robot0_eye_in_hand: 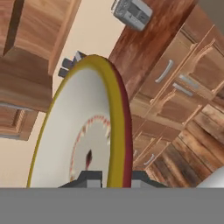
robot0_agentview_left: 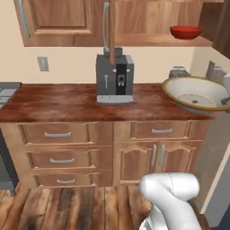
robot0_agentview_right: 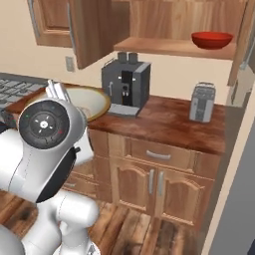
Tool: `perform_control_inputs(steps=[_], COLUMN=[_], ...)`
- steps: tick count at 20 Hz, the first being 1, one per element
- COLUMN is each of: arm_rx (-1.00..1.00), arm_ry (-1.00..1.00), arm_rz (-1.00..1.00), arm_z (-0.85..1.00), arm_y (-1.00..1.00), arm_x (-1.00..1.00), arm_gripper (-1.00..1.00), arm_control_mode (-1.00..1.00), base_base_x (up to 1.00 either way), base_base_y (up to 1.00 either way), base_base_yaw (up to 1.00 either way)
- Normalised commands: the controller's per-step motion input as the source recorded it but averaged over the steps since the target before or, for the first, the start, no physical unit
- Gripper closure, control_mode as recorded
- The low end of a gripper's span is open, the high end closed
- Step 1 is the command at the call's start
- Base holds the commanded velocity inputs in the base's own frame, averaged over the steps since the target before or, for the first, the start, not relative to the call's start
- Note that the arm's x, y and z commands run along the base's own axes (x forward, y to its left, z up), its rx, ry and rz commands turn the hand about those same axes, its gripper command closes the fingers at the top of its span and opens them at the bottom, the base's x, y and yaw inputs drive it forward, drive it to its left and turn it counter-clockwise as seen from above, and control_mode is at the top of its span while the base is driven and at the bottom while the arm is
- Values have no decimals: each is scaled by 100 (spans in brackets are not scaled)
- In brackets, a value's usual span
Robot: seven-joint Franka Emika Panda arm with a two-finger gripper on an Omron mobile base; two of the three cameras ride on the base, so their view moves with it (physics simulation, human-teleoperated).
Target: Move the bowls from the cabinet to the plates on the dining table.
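My gripper (robot0_eye_in_hand: pixel 116 178) is shut on the rim of the cream-beige bowl (robot0_eye_in_hand: pixel 83 131), which has a golden-brown rim and a whitish inside. In the base views that bowl (robot0_agentview_left: pixel 197 94) hangs tilted in front of the counter, and it is partly hidden behind my arm (robot0_agentview_right: pixel 89 102). A glossy red bowl (robot0_agentview_left: pixel 185 32) (robot0_agentview_right: pixel 212 39) rests on the wooden shelf (robot0_agentview_left: pixel 152 40) of the open wall cabinet (robot0_agentview_right: pixel 92 30). The plates and the dining table are out of view.
A grey coffee machine (robot0_agentview_left: pixel 115 78) stands mid-counter under the cabinet's open door (robot0_agentview_left: pixel 111 31). A toaster (robot0_agentview_right: pixel 201 102) sits at the counter's right end. The reddish-brown counter (robot0_agentview_left: pixel 58 101) tops drawers and doors. A stove (robot0_agentview_left: pixel 6 92) lies at the left and a wall (robot0_agentview_right: pixel 234 164) at the right.
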Motion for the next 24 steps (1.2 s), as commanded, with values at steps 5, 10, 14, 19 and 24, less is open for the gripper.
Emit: perform_control_inputs(steps=[5, 10, 14, 19, 24], arm_rx=[0, 0, 0, 0, 0], arm_ry=[0, 0, 0, 0, 0], arm_rz=[0, 0, 0, 0, 0], arm_z=[0, 0, 0, 0, 0], arm_y=[0, 0, 0, 0, 0], arm_x=[0, 0, 0, 0, 0], arm_gripper=[100, 100, 100, 100, 100], arm_control_mode=[100, 100, 100, 100, 100], base_base_x=[-39, -4, 0, 0, 0], base_base_y=[13, 6, 0, 0, 0], base_base_yaw=[66, 80, 83, 78, 76])
